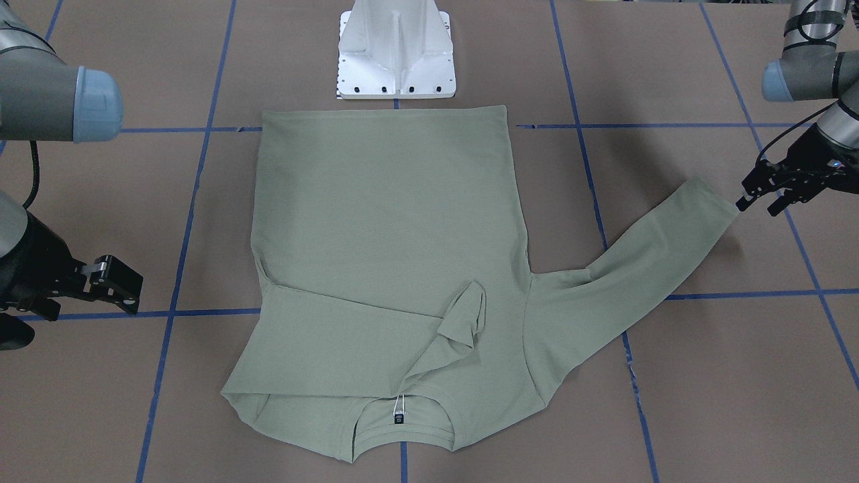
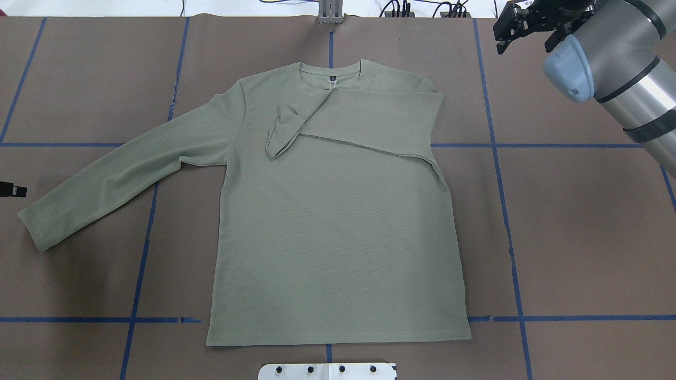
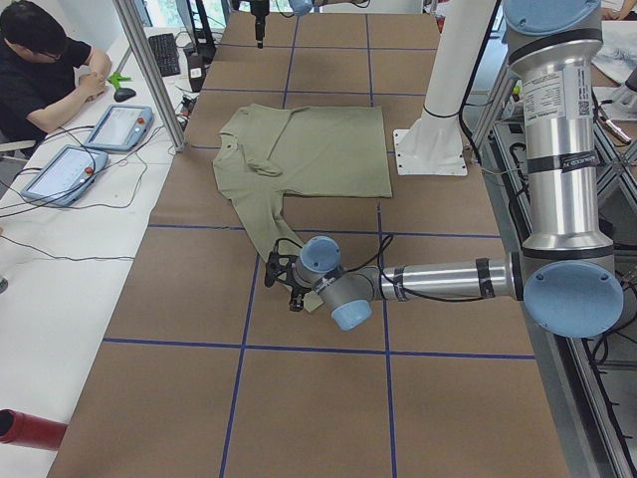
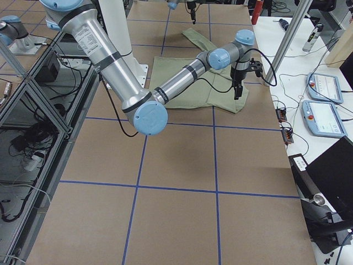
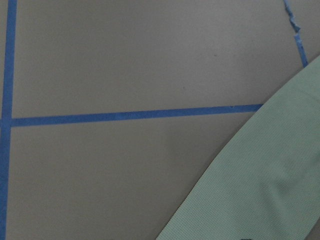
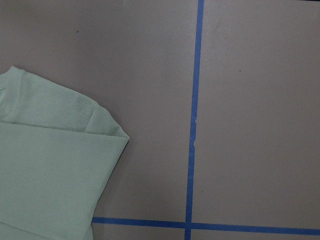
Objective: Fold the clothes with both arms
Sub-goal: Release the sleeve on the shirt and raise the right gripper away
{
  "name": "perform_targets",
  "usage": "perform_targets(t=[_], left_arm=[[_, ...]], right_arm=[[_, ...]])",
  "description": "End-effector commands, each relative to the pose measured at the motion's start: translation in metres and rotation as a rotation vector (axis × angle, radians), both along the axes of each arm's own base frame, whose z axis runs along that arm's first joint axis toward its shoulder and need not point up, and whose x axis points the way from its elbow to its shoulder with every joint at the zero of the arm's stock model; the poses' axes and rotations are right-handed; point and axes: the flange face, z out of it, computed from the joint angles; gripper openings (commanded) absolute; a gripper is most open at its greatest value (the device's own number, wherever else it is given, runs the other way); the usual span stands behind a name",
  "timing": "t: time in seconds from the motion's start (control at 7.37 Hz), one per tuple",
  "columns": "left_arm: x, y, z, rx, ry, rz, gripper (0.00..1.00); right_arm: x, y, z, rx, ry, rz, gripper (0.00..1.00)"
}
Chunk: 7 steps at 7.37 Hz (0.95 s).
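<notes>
The shirt (image 2: 338, 232) lies flat in the middle of the overhead view. Its long axis runs top to bottom, the neck toward the top edge, and one sleeve (image 2: 105, 179) reaches to the lower left. The left gripper (image 1: 757, 203), just beside that sleeve's end, has its jaws apart and holds nothing; the right gripper (image 2: 525, 39), at the upper right, is spread and empty too.

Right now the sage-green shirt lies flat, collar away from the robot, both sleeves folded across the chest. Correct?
No. Only the right-side sleeve is folded across the chest of the shirt; the left-side sleeve lies stretched out on the table. The overhead exterior view shows it; the rest holds.
</notes>
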Motion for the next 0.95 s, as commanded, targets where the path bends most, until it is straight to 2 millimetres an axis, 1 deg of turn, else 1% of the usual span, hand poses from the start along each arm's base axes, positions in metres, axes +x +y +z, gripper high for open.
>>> perform_targets(t=[0.0, 0.14, 0.54, 0.68, 0.81], left_arm=[[0.006, 0.004, 0.01, -0.01, 0.007, 0.03, 0.74], [0.011, 0.003, 0.012, -0.01, 0.006, 0.041, 0.7], [0.03, 0.009, 0.012, -0.009, 0.006, 0.084, 0.66], [0.031, 0.009, 0.012, -0.007, 0.006, 0.088, 0.65], [0.029, 0.012, 0.023, 0.013, -0.012, 0.111, 0.65]], right_arm=[[0.003, 0.003, 0.002, 0.003, 0.001, 0.003, 1.0], [0.003, 0.004, 0.004, 0.0, 0.004, 0.004, 1.0], [0.004, 0.005, 0.008, -0.005, 0.005, 0.005, 1.0], [0.004, 0.005, 0.007, -0.003, 0.005, 0.005, 1.0], [0.004, 0.005, 0.007, -0.008, 0.003, 0.008, 1.0]])
